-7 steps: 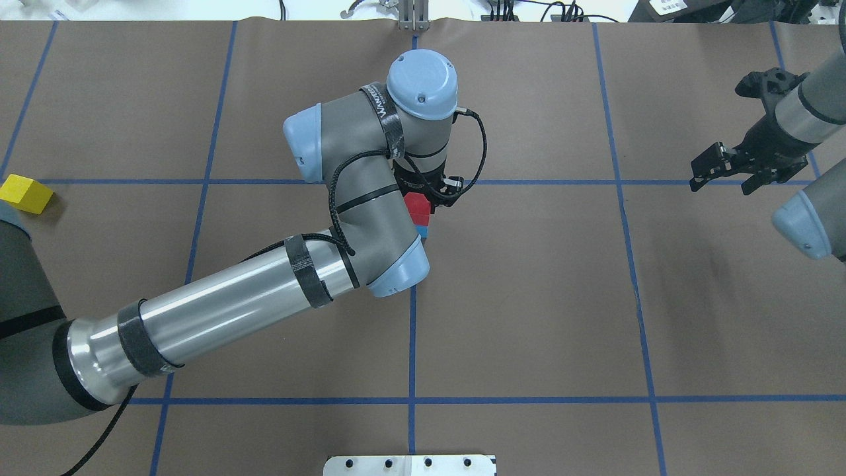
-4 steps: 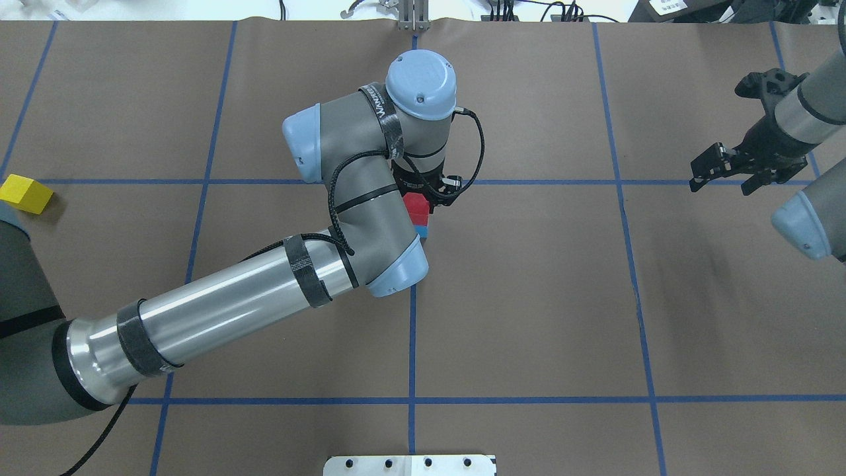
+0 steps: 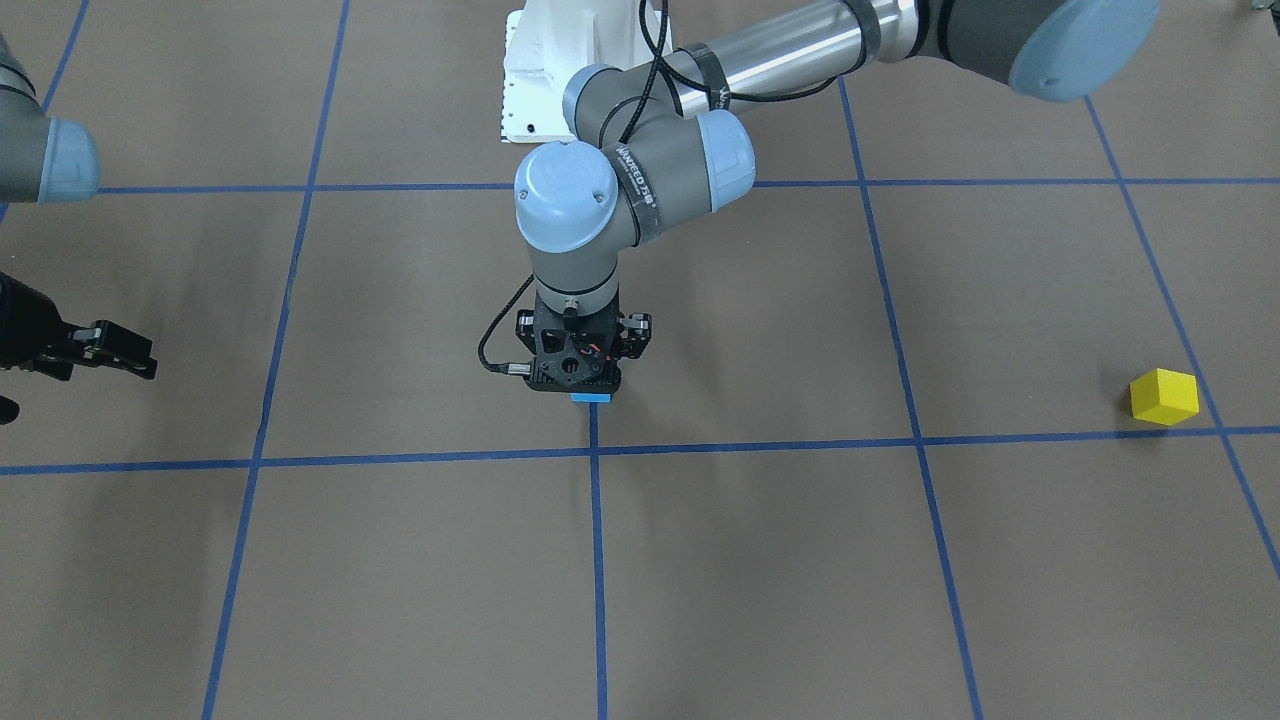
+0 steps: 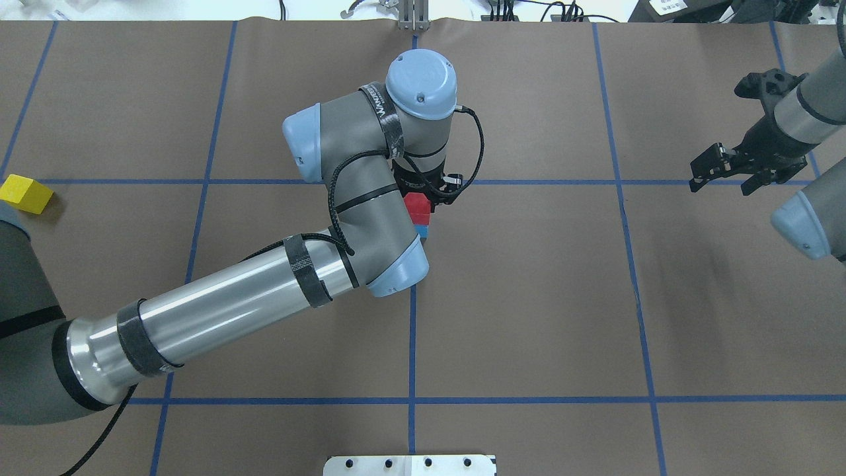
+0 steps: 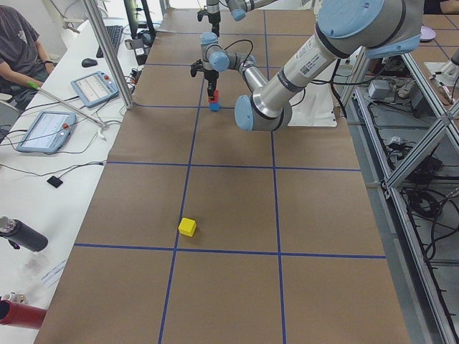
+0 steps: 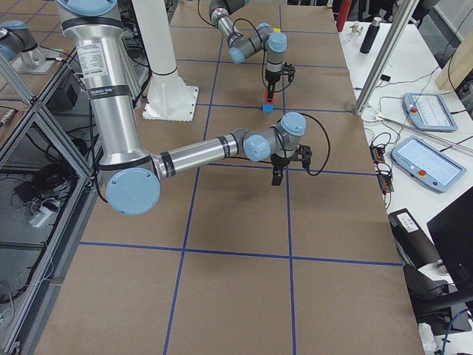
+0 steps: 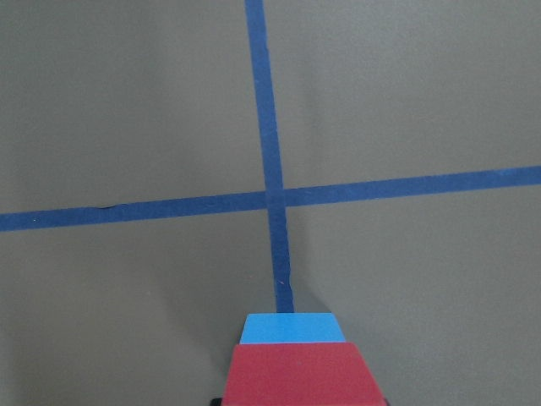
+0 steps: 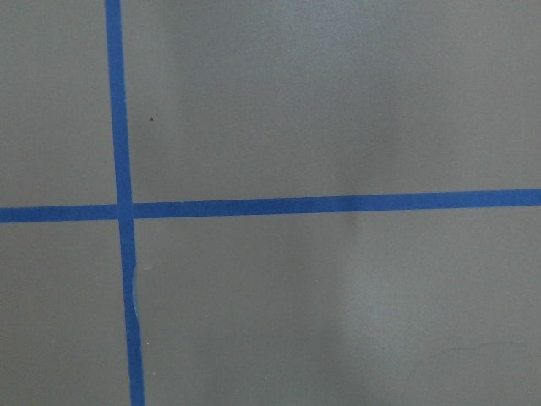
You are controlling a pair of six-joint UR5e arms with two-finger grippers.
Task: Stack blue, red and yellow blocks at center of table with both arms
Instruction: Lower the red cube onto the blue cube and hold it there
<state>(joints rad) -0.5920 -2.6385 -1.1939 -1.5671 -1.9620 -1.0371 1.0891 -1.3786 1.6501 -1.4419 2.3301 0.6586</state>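
My left gripper (image 3: 588,385) points straight down at the table's centre, shut on the red block (image 4: 418,205). The red block sits on or just above the blue block (image 4: 423,231); contact is not clear. In the left wrist view the red block (image 7: 303,376) fills the bottom edge, with the blue block (image 7: 292,328) showing just beyond it, near a tape crossing. The yellow block (image 4: 25,193) lies alone at the table's far left and also shows in the front view (image 3: 1163,396). My right gripper (image 4: 720,187) is open and empty, hovering at the far right.
Blue tape lines (image 4: 412,344) divide the brown table cover into squares. The robot's white base plate (image 4: 410,465) is at the near edge. In the left side view a desk with tablets (image 5: 46,130) and a seated person runs along the operators' side.
Almost nothing: the left arm stays over the centre with the red block, and the right gripper stays open at the right.
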